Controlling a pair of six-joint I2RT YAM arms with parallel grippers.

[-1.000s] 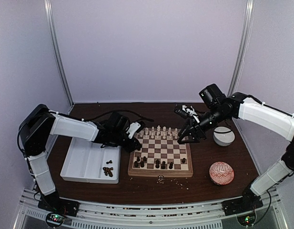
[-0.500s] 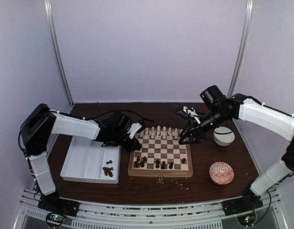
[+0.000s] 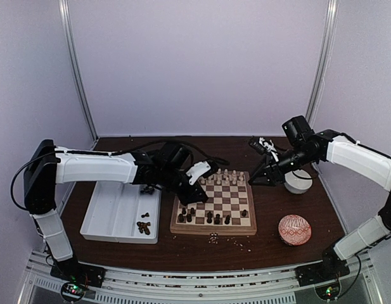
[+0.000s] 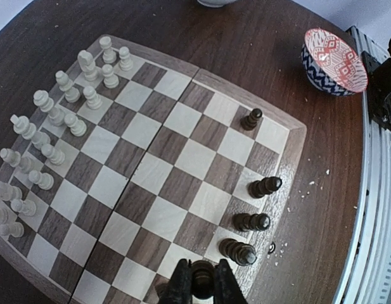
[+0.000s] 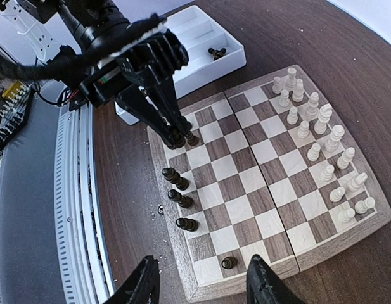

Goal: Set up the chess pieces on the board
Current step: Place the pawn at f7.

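Dark wood shows between the fingers of the left claw. It is closed narrow on one dark chess piece, low over the board near its 7 o'clock corner. Whether this piece touches the square, the pictures do not tell. Just beside it, along the near edge toward 5 o'clock, three more dark pieces are in a line, and a dark pawn stands apart from them, further on. White pieces stand in two rows along the 12 o'clock edge. At 9 o'clock of the board sits a white tray with a small heap of dark pieces inside. The right claw is wide and holds nothing. It hangs just off the board's 2 o'clock corner, near a white bowl. On the table a red patterned bowl stands at 4 o'clock, and pale crumbs lie at 6 o'clock.
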